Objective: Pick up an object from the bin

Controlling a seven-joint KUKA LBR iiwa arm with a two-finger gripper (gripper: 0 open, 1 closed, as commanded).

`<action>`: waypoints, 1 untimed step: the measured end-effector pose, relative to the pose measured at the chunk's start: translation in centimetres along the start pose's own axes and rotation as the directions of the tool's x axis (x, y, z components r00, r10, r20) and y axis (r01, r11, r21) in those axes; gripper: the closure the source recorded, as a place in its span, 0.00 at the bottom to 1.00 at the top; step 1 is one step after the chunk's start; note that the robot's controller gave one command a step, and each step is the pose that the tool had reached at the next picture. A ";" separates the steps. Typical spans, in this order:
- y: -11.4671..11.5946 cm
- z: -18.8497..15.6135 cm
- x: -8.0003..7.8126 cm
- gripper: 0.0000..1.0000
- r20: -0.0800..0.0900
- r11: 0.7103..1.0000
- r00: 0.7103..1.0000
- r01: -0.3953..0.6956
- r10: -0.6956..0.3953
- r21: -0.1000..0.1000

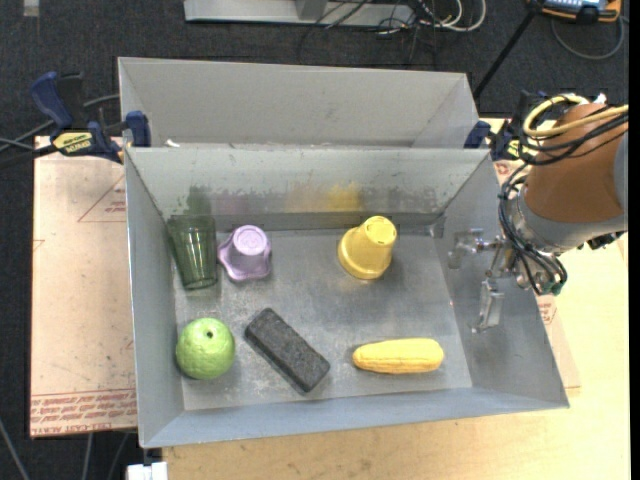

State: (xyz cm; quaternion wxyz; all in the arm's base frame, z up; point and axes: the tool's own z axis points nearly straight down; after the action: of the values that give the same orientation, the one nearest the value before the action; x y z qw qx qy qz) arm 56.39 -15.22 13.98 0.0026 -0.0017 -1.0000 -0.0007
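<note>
the grey metal bin (400,303) is lying with sloping, scuffed walls and a dull, speckled floor. the arm, under its orange cover, is reaching in from the right, and the gripper (478,280) is hanging by the right wall above bare floor, holding nothing that is showing. whether it is open or closed i cannot tell.

nearest to it, a bumpy yellow corn cob (398,356) is lying flat near the front wall, apart from the gripper, with nothing sitting between them. a rough black block (287,349) is lying slantwise left of the corn. a smooth green apple (205,348) is sitting in the front left corner. a glossy yellow cup (367,248) is resting tilted near the back wall. a clear green tumbler (192,253) is standing upright at back left, with a small lilac cup (246,253) just beside it.
</note>
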 end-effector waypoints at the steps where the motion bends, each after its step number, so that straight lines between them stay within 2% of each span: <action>1: 0.1 -0.5 -0.2 0.00 0.007 1.000 1.000 0.003 -0.003 0.001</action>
State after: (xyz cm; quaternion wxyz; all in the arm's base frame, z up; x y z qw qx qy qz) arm 56.56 -15.17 14.46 -0.0007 -0.0002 -1.0000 -0.0001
